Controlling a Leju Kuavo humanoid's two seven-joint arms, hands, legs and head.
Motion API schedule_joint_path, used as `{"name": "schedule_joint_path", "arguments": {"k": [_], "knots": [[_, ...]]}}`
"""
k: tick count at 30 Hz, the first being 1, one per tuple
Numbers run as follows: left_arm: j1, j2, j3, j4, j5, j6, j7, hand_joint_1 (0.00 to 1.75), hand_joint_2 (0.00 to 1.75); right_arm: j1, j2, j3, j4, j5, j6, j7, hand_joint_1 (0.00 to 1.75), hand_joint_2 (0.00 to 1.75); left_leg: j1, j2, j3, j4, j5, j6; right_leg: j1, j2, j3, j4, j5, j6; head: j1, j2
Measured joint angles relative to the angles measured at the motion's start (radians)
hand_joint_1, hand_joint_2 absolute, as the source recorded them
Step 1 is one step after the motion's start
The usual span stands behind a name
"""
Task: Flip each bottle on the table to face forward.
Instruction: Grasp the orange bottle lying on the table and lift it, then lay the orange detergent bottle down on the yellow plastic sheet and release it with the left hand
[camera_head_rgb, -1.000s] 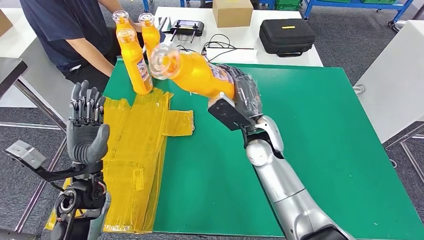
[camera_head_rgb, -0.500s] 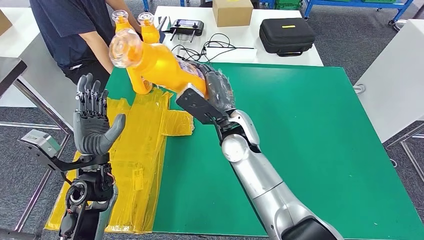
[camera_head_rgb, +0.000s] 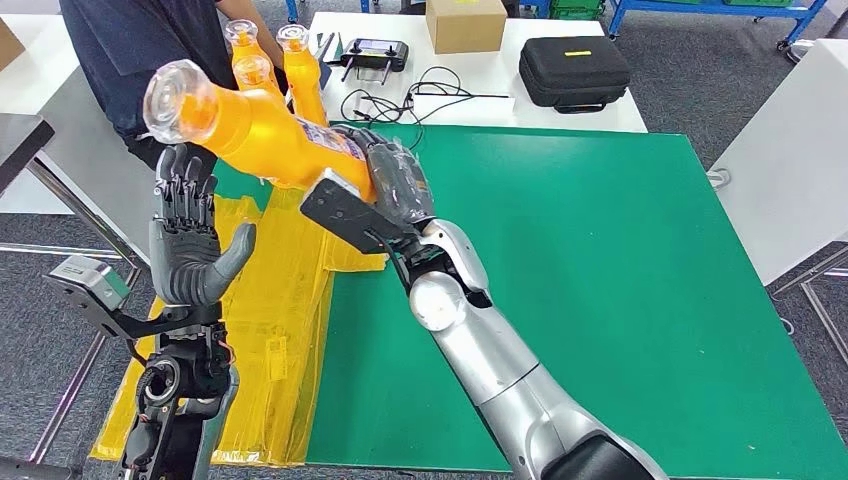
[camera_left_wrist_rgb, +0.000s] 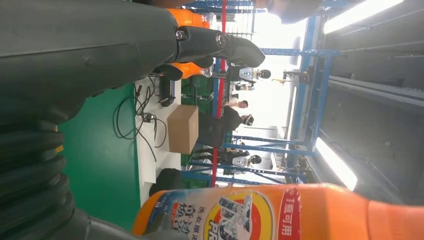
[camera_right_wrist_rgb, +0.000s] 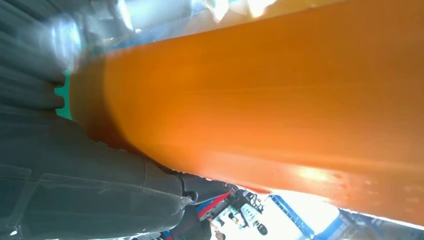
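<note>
Right hand (camera_head_rgb: 395, 185) was wrapped around an orange bottle (camera_head_rgb: 265, 130), held tilted above the green table's (camera_head_rgb: 620, 280) far-left corner; left hand (camera_head_rgb: 185, 240) was raised, fingers spread, nothing held.

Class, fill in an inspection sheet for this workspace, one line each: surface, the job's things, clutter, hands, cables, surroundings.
Surface: green table mat with a crinkled yellow plastic sheet over its left edge.
Job's things: one orange plastic bottle with a clear cap held tilted in the air; three more orange bottles standing at the far left corner.
Clutter: nothing seen on the mat.
Hands: right hand grips the bottle's base end; left hand raised, fingers apart, holding nothing.
Cables: black cables on the white table behind.
Surroundings: cardboard box, black zip case, handheld controller, a person in a dark shirt.
</note>
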Motion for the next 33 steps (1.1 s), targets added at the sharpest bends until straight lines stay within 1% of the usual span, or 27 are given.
{"name": "schedule_joint_path", "arguments": {"k": [5, 6, 10, 18, 23, 33], "knots": [[-0.001, 0.000, -0.001, 0.000, 0.000, 0.002, -0.001, 0.00, 1.75, -0.004, 0.004, 0.015, 0.004, -0.012, 0.000, 0.008, 1.75, 1.75, 0.000, 0.000, 0.000, 0.000, 0.000, 0.000, 0.000, 0.000, 0.000, 0.000, 0.000, 0.000, 0.000, 0.000], [-0.002, 0.000, -0.002, 0.000, 0.001, 0.003, -0.002, 0.00, 1.75, -0.009, 0.007, 0.036, 0.010, -0.028, -0.001, 0.016, 1.75, 1.75, 0.000, 0.000, 0.000, 0.000, 0.000, 0.000, 0.000, 0.000, 0.000, 0.000, 0.000, 0.000, 0.000, 0.000], [-0.012, 0.000, -0.009, -0.001, 0.011, 0.008, -0.006, 0.00, 1.75, -0.032, 0.018, 0.178, 0.049, -0.116, -0.004, 0.088, 1.75, 1.75, 0.000, 0.000, 0.000, 0.000, 0.000, 0.000, 0.000, 0.000, 0.000, 0.000, 0.000, 0.000, 0.000, 0.000], [0.010, 0.001, 0.001, -0.019, 0.016, 0.015, -0.008, 0.00, 1.75, -0.043, 0.018, 0.306, 0.063, -0.169, -0.018, 0.130, 1.75, 1.75, 0.000, 0.000, 0.000, 0.000, 0.000, 0.000, 0.000, 0.000, 0.000, 0.000, 0.000, 0.000, 0.000, 0.000], [0.026, 0.002, 0.008, -0.031, 0.022, 0.015, -0.010, 0.00, 1.75, -0.044, 0.017, 0.339, 0.063, -0.175, -0.021, 0.135, 1.75, 1.75, 0.000, 0.000, 0.000, 0.000, 0.000, 0.000, 0.000, 0.000, 0.000, 0.000, 0.000, 0.000, 0.000, 0.000], [0.034, 0.002, 0.013, -0.040, 0.022, 0.014, -0.011, 0.00, 1.75, -0.045, 0.017, 0.358, 0.063, -0.175, -0.021, 0.136, 1.75, 1.75, 0.000, 0.000, 0.000, 0.000, 0.000, 0.000, 0.000, 0.000, 0.000, 0.000, 0.000, 0.000, 0.000, 0.000]]}}
